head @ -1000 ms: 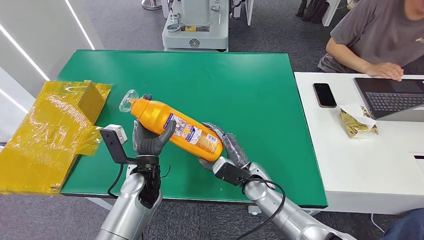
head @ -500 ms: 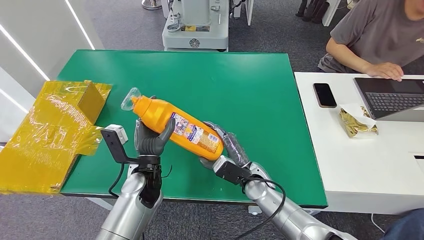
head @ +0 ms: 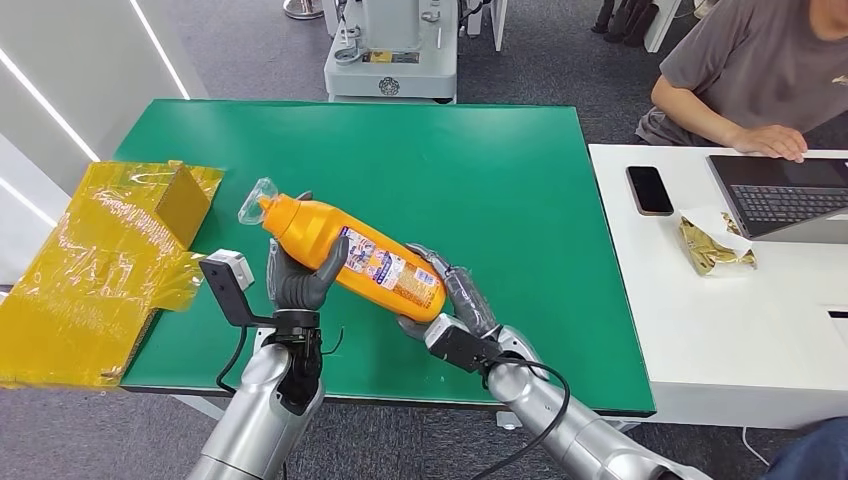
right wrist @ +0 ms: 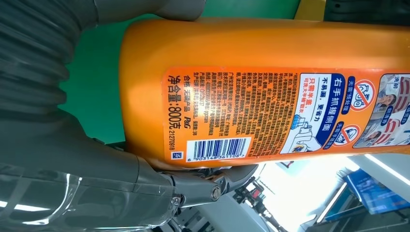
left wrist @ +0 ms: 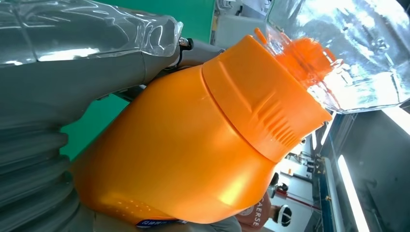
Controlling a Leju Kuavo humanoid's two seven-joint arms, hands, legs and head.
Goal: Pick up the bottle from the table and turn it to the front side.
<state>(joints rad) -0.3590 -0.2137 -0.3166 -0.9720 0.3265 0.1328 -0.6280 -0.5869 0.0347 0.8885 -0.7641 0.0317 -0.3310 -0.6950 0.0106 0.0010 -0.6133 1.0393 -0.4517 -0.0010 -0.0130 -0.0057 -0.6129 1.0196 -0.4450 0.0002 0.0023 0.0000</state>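
The table [head: 520, 180] lies green below; the bottle [head: 350, 255] is held lying aslant above its near edge, barcode label up; it looks stiff, glossy, probably slippery and fairly heavy, best taken round its body; left hand [head: 300, 280] curls about the shoulder, right hand [head: 455, 295] wraps the base.

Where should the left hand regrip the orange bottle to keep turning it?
Grip the plain shoulder just below the cap, coming from underneath as the left hand does. The bottle lies tilted, cap up-left, with the right hand holding its base. The shoulder narrows there, so fingers should wrap it.
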